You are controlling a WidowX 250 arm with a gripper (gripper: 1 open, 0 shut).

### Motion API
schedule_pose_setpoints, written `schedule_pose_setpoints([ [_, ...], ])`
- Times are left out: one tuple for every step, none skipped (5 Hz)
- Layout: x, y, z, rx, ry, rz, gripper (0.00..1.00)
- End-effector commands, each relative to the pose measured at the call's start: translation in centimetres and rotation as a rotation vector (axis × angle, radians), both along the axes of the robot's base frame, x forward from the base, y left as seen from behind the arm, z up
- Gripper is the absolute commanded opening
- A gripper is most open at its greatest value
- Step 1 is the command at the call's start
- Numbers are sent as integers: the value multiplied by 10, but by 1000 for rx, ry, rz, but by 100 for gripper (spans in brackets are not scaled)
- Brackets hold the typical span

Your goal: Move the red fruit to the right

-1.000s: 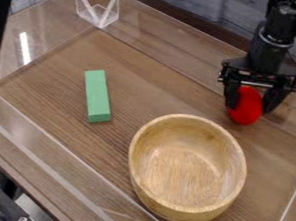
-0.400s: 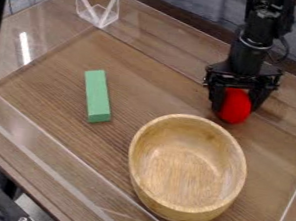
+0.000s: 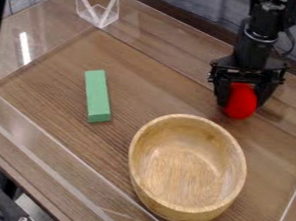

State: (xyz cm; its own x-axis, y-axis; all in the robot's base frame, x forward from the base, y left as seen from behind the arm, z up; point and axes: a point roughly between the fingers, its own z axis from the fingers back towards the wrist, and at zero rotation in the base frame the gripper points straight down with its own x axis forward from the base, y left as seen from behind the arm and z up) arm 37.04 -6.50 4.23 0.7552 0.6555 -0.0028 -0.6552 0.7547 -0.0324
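Observation:
The red fruit [image 3: 241,102] is a small round bright red toy held between my gripper's fingers at the right, just behind the wooden bowl [image 3: 188,166]. My black gripper [image 3: 242,94] hangs straight down over it, closed on it, with one finger on each side of the fruit. The fingers straddle the fruit and touch it. The fruit's top is hidden by the gripper.
A green rectangular block [image 3: 98,95] lies on the table at the left. A clear plastic stand [image 3: 96,9] sits at the back left. A transparent wall [image 3: 23,53] rims the wooden table, whose back edge runs close to the fruit.
The gripper and the red fruit between its fingers shifted slightly left from a second ago, then a touch back to the right. The jaws stayed closed on the fruit.

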Motion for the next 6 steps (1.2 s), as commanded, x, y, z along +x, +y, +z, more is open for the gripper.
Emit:
schedule_pose_setpoints([
  [12, 2, 21, -15, -81, -16, 100],
  [10, 6, 14, -18, -75, -26, 100],
  [4, -4, 23, -24, -70, -56, 100],
  [6, -3, 24, -31, -69, -32, 100],
  [8, 1, 31, -45, -75, -7, 100],
  [5, 6, 43, -61, -82, -42, 100],
])
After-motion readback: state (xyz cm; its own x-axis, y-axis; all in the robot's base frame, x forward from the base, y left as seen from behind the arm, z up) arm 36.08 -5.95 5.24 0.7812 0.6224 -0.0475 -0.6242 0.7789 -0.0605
